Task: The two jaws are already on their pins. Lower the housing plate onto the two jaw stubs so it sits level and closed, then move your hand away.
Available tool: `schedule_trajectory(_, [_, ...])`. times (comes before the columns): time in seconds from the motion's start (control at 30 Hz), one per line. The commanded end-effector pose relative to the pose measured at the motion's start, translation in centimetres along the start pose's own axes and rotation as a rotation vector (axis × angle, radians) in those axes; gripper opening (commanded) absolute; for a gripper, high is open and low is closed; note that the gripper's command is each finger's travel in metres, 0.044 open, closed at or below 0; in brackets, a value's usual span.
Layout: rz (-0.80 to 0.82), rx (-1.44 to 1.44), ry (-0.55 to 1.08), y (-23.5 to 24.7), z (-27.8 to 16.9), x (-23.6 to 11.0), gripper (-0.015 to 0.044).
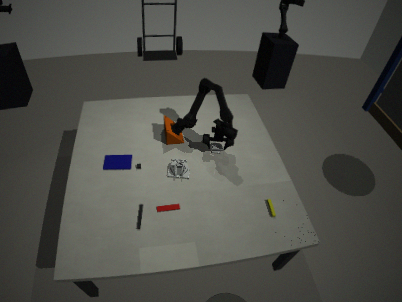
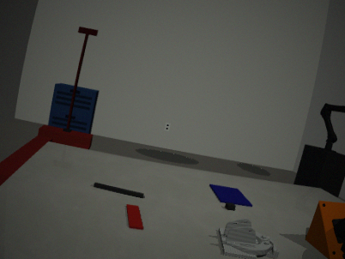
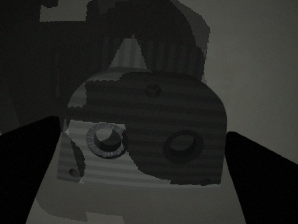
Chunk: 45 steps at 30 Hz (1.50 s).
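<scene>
Two wide-apart fingers make my claw (image 1: 216, 142) (image 3: 144, 133), spread around the housing plate (image 1: 216, 148) (image 3: 145, 107); the jaw assembly (image 1: 178, 169) (image 2: 245, 240) sits toward eight o'clock from it.

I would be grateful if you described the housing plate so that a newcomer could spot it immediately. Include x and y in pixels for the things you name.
On the white table (image 1: 100, 250) (image 2: 51, 206), find the orange block (image 1: 173, 136) (image 2: 322, 225). In the top view, the housing plate (image 1: 216, 150) (image 3: 150, 107) lies to its right, by the black gripper (image 1: 220, 141) (image 3: 144, 133). Unlike the bulkier grey assembly (image 1: 178, 170) (image 2: 245, 240), it is a plate with two large round holes.
</scene>
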State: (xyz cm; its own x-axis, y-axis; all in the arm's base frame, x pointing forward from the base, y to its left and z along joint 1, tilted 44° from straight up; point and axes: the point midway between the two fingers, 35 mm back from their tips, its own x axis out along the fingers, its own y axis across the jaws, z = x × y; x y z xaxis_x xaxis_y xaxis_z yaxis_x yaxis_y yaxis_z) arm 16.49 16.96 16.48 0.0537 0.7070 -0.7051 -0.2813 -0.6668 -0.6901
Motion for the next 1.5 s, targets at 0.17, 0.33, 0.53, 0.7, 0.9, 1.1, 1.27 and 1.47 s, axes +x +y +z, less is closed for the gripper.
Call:
schedule_trajectory(0.17, [0.0,0.0,0.0,0.0,0.0,0.0,0.0387])
schedule_trajectory(0.33, [0.0,0.0,0.0,0.0,0.0,0.0,0.0353])
schedule_trajectory(0.53, [0.0,0.0,0.0,0.0,0.0,0.0,0.0351])
schedule_trajectory(0.7, [0.0,0.0,0.0,0.0,0.0,0.0,0.0351])
schedule_trajectory(0.9, [0.008,-0.001,0.002,0.1,-0.3,-1.4,0.0351])
schedule_trajectory(1.1, [0.015,0.0,0.004,0.1,-0.4,-3.3,0.0351])
schedule_trajectory(1.27, [0.015,0.002,0.004,0.2,-0.4,-4.8,0.0351])
schedule_trajectory(1.47, [0.011,0.005,0.004,0.1,-0.2,-6.7,0.0351])
